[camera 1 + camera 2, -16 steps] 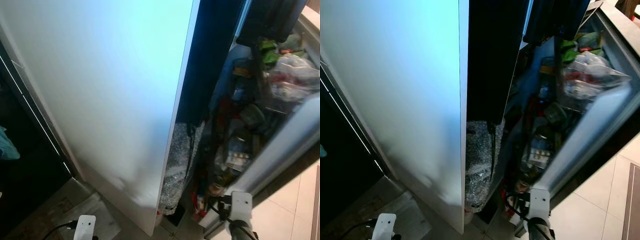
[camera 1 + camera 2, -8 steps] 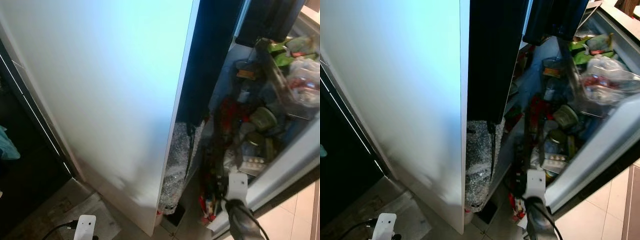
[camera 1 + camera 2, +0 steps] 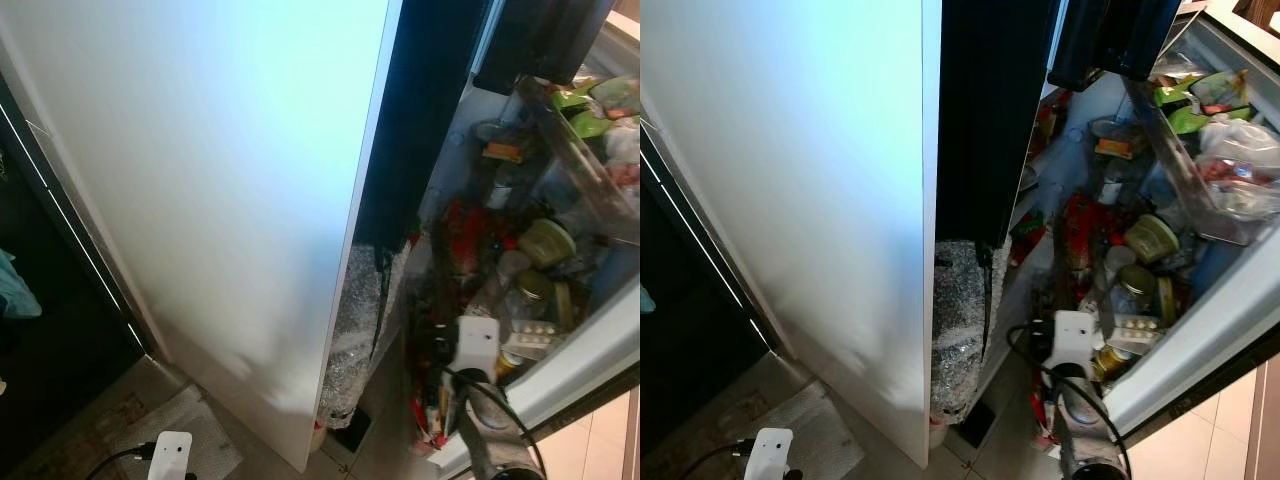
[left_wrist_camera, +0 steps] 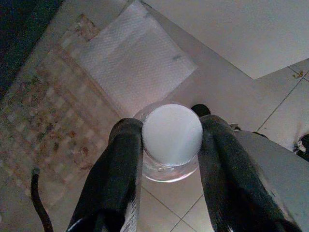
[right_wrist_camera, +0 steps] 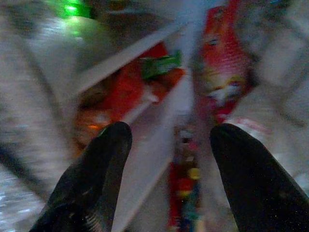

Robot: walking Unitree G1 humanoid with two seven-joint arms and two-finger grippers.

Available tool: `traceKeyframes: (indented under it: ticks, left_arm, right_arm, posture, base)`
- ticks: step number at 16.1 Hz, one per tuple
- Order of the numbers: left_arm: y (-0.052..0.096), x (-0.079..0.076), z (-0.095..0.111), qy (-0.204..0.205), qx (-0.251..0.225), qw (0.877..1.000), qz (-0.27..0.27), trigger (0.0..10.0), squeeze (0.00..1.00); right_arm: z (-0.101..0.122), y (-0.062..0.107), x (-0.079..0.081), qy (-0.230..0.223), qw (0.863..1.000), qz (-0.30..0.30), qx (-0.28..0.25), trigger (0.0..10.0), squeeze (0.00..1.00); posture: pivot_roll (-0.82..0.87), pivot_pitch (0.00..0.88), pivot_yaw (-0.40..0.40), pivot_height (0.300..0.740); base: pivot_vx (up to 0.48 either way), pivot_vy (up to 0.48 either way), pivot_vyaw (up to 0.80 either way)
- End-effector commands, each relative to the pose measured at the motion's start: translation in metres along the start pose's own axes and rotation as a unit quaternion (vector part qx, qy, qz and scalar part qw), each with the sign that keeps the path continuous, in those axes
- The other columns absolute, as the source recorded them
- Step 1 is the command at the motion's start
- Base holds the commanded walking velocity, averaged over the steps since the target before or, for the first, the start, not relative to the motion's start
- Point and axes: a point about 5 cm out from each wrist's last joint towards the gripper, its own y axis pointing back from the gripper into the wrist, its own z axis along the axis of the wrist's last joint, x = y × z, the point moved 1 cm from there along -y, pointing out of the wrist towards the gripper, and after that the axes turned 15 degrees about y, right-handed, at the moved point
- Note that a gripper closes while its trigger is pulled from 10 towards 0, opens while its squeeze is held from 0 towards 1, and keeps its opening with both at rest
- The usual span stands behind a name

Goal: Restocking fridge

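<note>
A white partition stands as a broad panel ahead, between the two grippers, its edge toward the camera, with a dark gap beside it. Beyond the right gripper (image 5: 169, 164) lies the open fridge interior (image 3: 1110, 230), crowded with jars, a red packet (image 3: 1080, 230), green-wrapped items and a clear drawer (image 3: 1220, 190) of bagged food. Below the panel edge, just left of the right jaws, sits a bundle of silvery bubble wrap (image 3: 960, 330) on the tiled floor (image 4: 270, 82).

The right jaws are spread apart and empty, pointing into the lower shelves, where the blurred wrist view makes out red packaging and a white shelf edge (image 5: 145, 130). The left gripper (image 4: 171, 140) hangs low over the floor, its jaws clamped on the neck of a clear bottle (image 4: 169, 169) with a white cap (image 4: 172, 134); this is the item to be stocked, and it is well apart from the fridge.

The shelves look tightly packed, so I judge the main risk is the right arm knocking jars or packets loose while clearing space. The bottle is held only around its neck below the cap, so a swing toward the shelf could let it twist or slip. The panel edge could also catch the left arm on its way in.
</note>
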Motion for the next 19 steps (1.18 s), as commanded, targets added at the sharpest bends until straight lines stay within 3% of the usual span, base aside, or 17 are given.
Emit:
traceKeyframes:
  ticks: [1, 4, 8, 13, 14, 19]
  left_arm:
    - [0.001, 0.000, -0.003, -0.011, 0.003, 1.000, 0.000, 10.0, 0.00]
    - [0.001, 0.001, -0.004, -0.011, 0.003, 1.000, 0.000, 10.0, 0.00]
    - [0.001, 0.003, -0.002, -0.008, 0.002, 1.000, 0.003, 10.0, 0.00]
    - [0.001, 0.006, -0.003, -0.004, 0.004, 1.000, 0.006, 10.0, 0.00]
    - [0.001, 0.007, -0.003, -0.003, 0.005, 1.000, 0.007, 10.0, 0.00]
    - [0.001, 0.010, -0.004, -0.004, 0.007, 1.000, 0.009, 10.0, 0.00]
  right_arm:
    - [0.003, -0.002, -0.014, 0.003, 0.999, -0.034, -0.002, 10.0, 0.00]
    - [0.001, -0.003, -0.029, 0.009, 0.997, -0.074, 0.011, 10.0, 0.00]
    - [0.001, -0.002, -0.033, 0.012, 0.996, -0.083, 0.010, 10.0, 0.00]
    - [-0.007, 0.006, -0.066, 0.025, 0.984, -0.173, 0.032, 10.0, 0.00]
    - [-0.014, 0.010, -0.078, 0.016, 0.977, -0.205, 0.051, 10.0, 0.00]
    - [-0.024, 0.017, -0.094, 0.010, 0.967, -0.244, 0.076, 10.0, 0.00]
  posture:
    - [-0.06, 0.000, -0.058, 0.740]
    - [-0.05, 0.000, -0.058, 0.740]
    - [-0.05, 0.000, -0.054, 0.740]
    - [-0.06, 0.010, -0.051, 0.740]
    - [-0.06, 0.012, -0.050, 0.740]
    - [-0.06, 0.018, -0.047, 0.740]
  base:
    - [0.000, 0.000, 0.00]
    - [0.000, 0.000, 0.00]
    - [0.000, 0.000, 0.00]
    - [0.000, 0.000, 0.00]
    - [0.000, 0.000, 0.00]
    - [0.000, 0.000, 0.00]
